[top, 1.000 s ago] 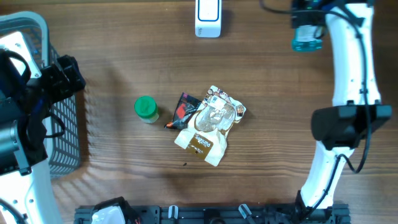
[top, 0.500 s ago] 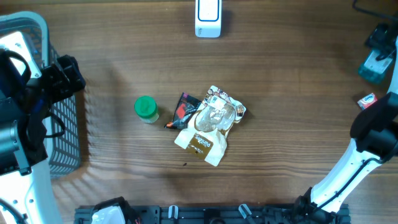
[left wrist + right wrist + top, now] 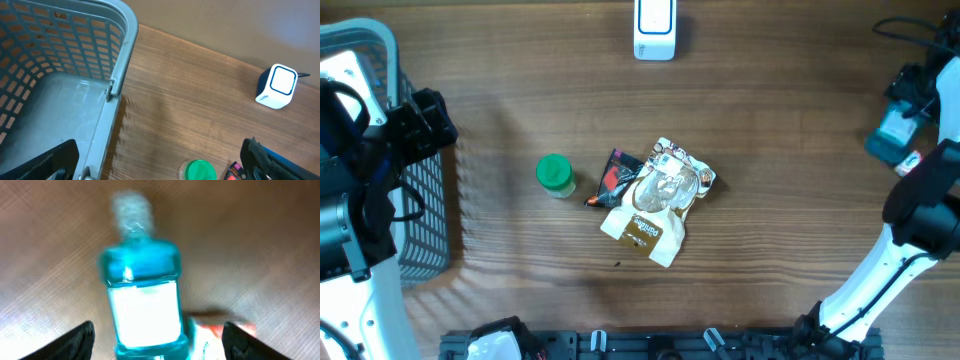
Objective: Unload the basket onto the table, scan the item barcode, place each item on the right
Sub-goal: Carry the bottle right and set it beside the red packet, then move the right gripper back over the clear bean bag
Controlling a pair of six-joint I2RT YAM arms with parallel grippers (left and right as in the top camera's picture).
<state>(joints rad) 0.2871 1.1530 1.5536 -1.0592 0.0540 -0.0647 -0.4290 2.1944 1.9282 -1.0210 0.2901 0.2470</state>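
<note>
One blue bottle [image 3: 142, 280] bears a white label [image 3: 145, 312], writing blurred.

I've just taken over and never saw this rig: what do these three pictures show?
Two robot arms work at a wooden table. The wide picture looks down from above; the other two come from cameras on each wrist. The left end effector, open and empty, hangs by a grey basket. The right end effector, fingers spread, is above a blue bottle beside a small red-and-white box; it does not seem to grip it. On the table lie a white scanner, a green-lidded jar and a pile of snack packets.
</note>
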